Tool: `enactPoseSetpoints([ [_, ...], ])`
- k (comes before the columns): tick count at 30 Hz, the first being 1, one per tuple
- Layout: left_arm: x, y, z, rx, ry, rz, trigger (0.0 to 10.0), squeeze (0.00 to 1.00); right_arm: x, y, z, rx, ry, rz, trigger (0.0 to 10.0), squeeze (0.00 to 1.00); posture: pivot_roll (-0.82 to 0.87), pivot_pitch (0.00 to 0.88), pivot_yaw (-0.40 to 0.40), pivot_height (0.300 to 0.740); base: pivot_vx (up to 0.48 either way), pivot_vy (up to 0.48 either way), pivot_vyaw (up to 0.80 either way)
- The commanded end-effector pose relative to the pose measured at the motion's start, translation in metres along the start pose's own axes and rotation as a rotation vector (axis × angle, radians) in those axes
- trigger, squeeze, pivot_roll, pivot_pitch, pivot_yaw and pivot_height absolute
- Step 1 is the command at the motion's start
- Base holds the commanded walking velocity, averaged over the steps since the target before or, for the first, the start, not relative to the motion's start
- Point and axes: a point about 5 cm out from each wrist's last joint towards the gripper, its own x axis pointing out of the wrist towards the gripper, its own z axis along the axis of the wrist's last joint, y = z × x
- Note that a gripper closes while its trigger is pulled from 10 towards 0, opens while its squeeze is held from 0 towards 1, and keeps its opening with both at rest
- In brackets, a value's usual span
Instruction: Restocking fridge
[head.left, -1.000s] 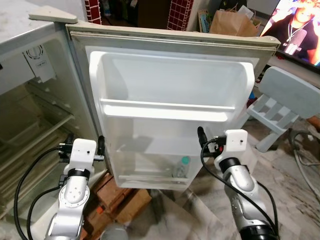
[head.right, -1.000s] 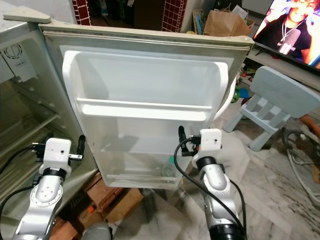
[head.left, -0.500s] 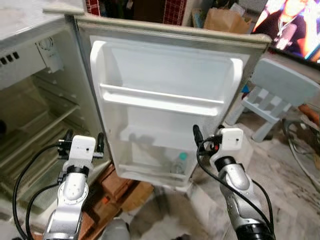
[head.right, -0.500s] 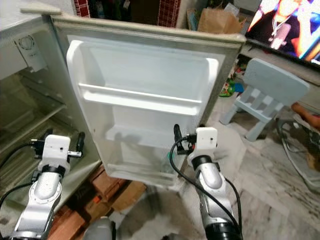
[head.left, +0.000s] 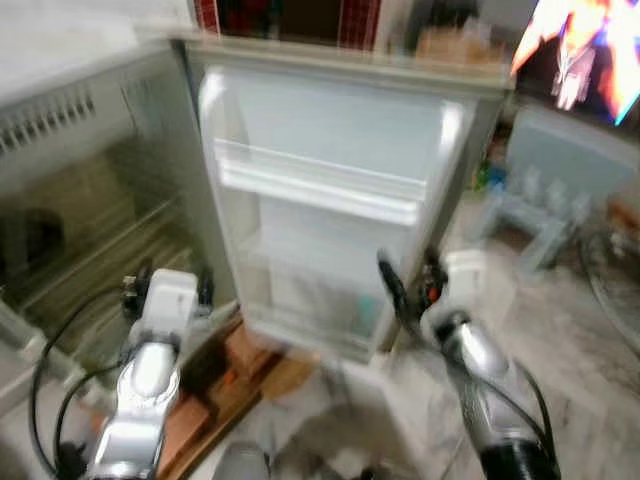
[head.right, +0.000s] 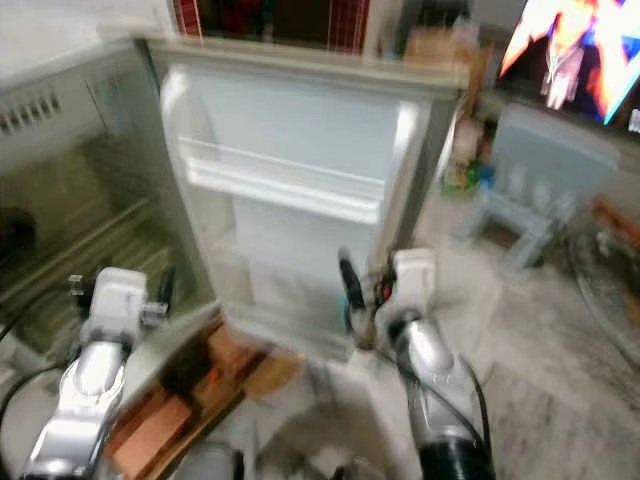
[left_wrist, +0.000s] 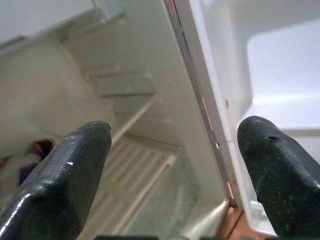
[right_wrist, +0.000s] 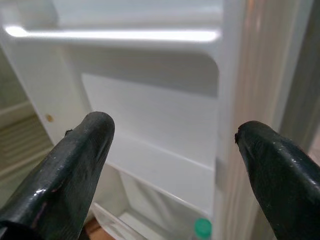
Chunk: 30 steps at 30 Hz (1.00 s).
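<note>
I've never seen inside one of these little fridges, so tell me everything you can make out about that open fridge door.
The fridge door stands swung wide open, its inner face turned toward the robot. The liner looks like white moulded plastic, framed by a greyish edge. A white rail runs across the upper part, with a recessed pocket above and a lower shelf beneath. In the bottom shelf a green bottle cap peeks up. The head views are blurred, so finer detail is unclear. Neither gripper touches it.
</note>
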Motion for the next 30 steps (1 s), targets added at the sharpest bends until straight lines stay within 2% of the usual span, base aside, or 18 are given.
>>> enactPoseSetpoints([
  [1,0.003,0.000,0.004,0.003,-0.014,-0.008,10.0,0.00,0.003,-0.002,0.004,-0.004,-0.014,-0.003,10.0,0.00,0.15,0.000,-0.025,0.740,0.000,0.000,0.00],
  [6,0.005,0.006,0.010,0.019,-0.029,0.009,10.0,0.00,0.005,0.000,0.006,-0.004,-0.018,0.019,10.0,0.00,0.16,0.000,-0.018,0.740,0.000,0.000,0.00],
  [8,0.003,0.008,0.012,0.018,-0.033,0.014,10.0,0.00,0.002,0.006,-0.001,-0.005,0.038,0.105,10.0,0.00,0.15,0.000,-0.020,0.740,0.000,-0.126,0.00],
  [10,0.001,0.008,0.010,0.017,-0.031,0.013,10.0,0.00,0.000,0.007,-0.003,-0.012,0.053,0.131,10.0,0.00,0.15,0.000,-0.026,0.740,0.000,-0.298,0.00],
  [14,-0.002,-0.001,0.001,0.006,0.002,0.006,10.0,0.00,-0.008,0.014,-0.015,-0.029,0.135,0.233,10.0,0.00,0.15,0.000,-0.040,0.740,0.000,-0.480,0.00],
  [21,-0.008,-0.014,-0.001,0.001,0.016,-0.026,10.0,0.00,-0.009,0.017,-0.020,-0.014,0.187,0.321,10.0,0.00,0.15,0.000,-0.053,0.740,0.000,-0.465,0.00],
  [24,-0.008,-0.016,-0.001,0.008,0.012,-0.042,10.0,0.00,-0.009,0.017,-0.020,-0.012,0.197,0.334,10.0,0.00,0.14,0.000,-0.064,0.740,0.000,-0.463,0.00],
  [30,-0.006,-0.020,-0.003,-0.007,0.014,-0.057,10.0,0.00,-0.003,0.005,-0.017,-0.016,0.119,0.207,10.0,0.00,0.14,0.000,-0.085,0.740,0.000,-0.479,0.00],
])
